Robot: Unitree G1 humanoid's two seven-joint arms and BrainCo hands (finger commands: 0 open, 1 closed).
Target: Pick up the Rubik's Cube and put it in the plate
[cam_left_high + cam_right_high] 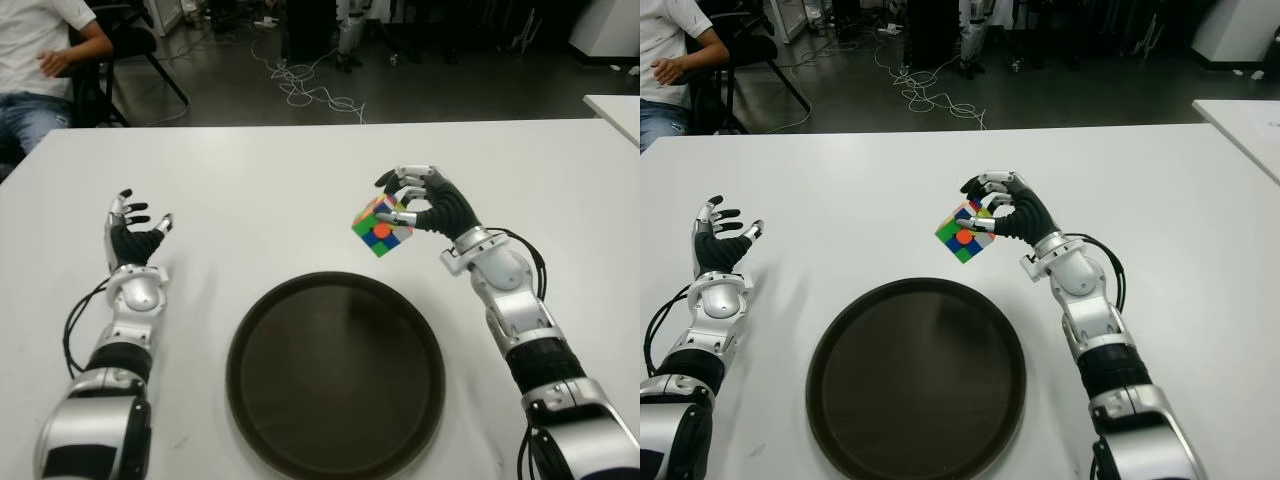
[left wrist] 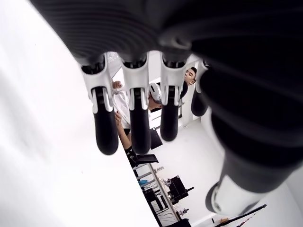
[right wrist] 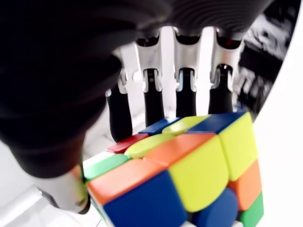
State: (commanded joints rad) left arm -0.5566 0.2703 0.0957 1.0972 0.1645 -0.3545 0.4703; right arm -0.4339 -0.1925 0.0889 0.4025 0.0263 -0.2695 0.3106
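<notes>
your right hand point(image 1: 425, 203) has its fingers clamped on the rubik's cube point(image 1: 382, 226), held by one edge. the plate point(image 1: 335, 375) lies below and nearer you; let go early and it could bounce onto the tabletop point(image 1: 270, 190). your left hand point(image 1: 133, 235) is spread, holding nothing.

Rubik's Cube point(image 1: 382, 227) in the right hand point(image 1: 428, 203): mixed tiles of orange, blue, yellow, green, red and white; plate point(image 1: 250, 350) near that hand's wrist: plain dark brown; table point(image 1: 260, 180): white; both hands black-fingered with silver joints.

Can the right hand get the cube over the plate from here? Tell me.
Probably yes: the right hand holds the Rubik's Cube lifted just beyond the plate, nothing between. The left hand shows open, far aside.
</notes>
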